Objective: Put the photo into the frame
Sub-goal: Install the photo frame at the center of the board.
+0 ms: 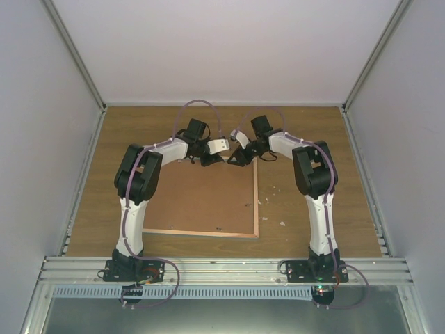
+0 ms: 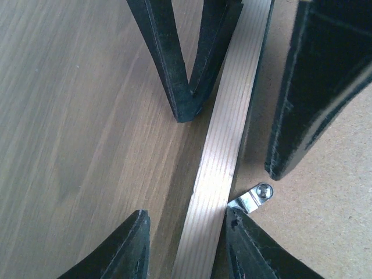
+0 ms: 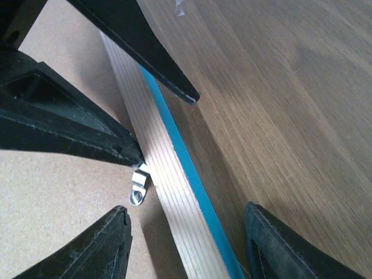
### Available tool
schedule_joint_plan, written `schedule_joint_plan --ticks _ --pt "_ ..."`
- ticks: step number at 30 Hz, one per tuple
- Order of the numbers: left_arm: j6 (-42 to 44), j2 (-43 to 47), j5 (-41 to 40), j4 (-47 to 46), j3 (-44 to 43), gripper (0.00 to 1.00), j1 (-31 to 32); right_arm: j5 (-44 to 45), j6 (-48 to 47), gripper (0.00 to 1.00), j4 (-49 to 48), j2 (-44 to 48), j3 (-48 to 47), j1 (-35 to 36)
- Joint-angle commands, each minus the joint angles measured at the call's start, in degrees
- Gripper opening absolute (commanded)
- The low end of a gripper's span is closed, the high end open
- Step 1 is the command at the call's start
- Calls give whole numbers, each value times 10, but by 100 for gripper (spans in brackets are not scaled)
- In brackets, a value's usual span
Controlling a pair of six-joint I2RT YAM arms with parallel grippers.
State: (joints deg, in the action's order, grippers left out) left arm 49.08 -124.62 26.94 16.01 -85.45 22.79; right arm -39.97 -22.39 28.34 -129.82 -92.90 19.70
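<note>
Left tool (image 2: 186, 214): jaws apart, astride the far wooden rail (image 2: 224, 139), one finger on the worktop side and one on the board side; nothing pinched.
Right tool (image 3: 186, 208): also parted astride that rail, facing its partner, gripping nothing.
Clip (image 2: 256, 196): small metal tab at the rail's inner edge, between the two tools.
Frame (image 1: 256, 202): face down on the worktop (image 1: 306, 202), brown backing board (image 1: 201, 198) uppermost, teal front showing only as a strip under the rail.
Photo: not in view; whether it lies under the board cannot be told.
Progress: board looks seated, so probably late; fastening the clip or turning it face up seems left.
Arm pose: left arm (image 1: 135, 181) and right arm (image 1: 314, 174) rise from near-edge bases, elbows out, forearms converging on the far rail.
</note>
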Motion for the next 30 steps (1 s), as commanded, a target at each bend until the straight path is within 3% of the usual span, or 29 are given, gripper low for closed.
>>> schedule_joint_plan --ticks 1,5,11,14,23,30 --pt "19 -9 -75 -23 39 38 11 7 22 55 -41 10 46 19" --pt "20 -1 -88 -46 60 36 18 10 25 52 -51 5 54 29" --pt "15 0 -88 -67 68 31 21 5 20 29 -48 -1 62 30" --pt "15 -2 -90 -72 68 30 23 2 18 23 -48 -3 62 30" --pt "-17 36 -17 -40 38 31 -6 4 17 17 -43 -8 57 28" --pt "9 50 19 -8 38 33 -36 -5 11 12 -37 -14 51 27"
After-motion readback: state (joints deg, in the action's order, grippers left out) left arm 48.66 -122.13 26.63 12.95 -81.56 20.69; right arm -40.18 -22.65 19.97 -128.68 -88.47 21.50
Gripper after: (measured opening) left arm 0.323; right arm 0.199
